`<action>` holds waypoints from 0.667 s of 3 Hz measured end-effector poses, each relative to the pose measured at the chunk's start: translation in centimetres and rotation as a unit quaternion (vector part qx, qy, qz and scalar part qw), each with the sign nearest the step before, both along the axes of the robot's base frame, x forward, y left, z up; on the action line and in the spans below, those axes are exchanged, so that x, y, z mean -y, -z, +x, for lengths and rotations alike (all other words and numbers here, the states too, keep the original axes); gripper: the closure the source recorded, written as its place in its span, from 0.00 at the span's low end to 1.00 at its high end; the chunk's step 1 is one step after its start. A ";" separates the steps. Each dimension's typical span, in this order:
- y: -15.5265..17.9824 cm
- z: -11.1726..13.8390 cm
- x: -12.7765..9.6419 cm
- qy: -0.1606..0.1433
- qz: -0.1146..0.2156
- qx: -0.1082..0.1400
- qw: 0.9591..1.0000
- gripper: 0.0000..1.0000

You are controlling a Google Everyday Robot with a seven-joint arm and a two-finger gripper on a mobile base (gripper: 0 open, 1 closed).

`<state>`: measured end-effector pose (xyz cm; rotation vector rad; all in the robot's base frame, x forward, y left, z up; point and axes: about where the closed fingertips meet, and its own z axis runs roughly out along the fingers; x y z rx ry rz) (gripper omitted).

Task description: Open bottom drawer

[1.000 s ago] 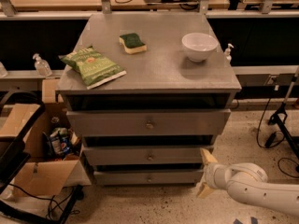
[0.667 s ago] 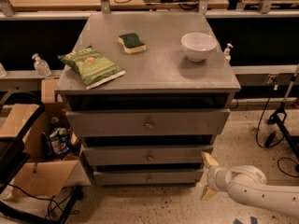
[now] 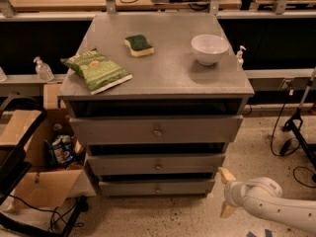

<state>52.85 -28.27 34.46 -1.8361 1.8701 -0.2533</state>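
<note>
**Bottom drawer: take it by the knob**

Bottom drawer is lowest in the grey cabinet, front pushed in. My gripper hangs off its right corner near the floor, fingers spread wide. Probably a rigid, light box on slides. The small round knob is the only hold and may be slippery.

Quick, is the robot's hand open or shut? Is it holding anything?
Gripper: open, holding nothing, low by the floor just right of the bottom drawer.
</note>
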 end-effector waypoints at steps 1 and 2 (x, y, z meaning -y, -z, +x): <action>1.6 0.2 -2.8 -0.018 -0.001 -0.015 1.000 0.00; 3.5 1.2 -6.6 -0.047 0.009 -0.019 0.999 0.00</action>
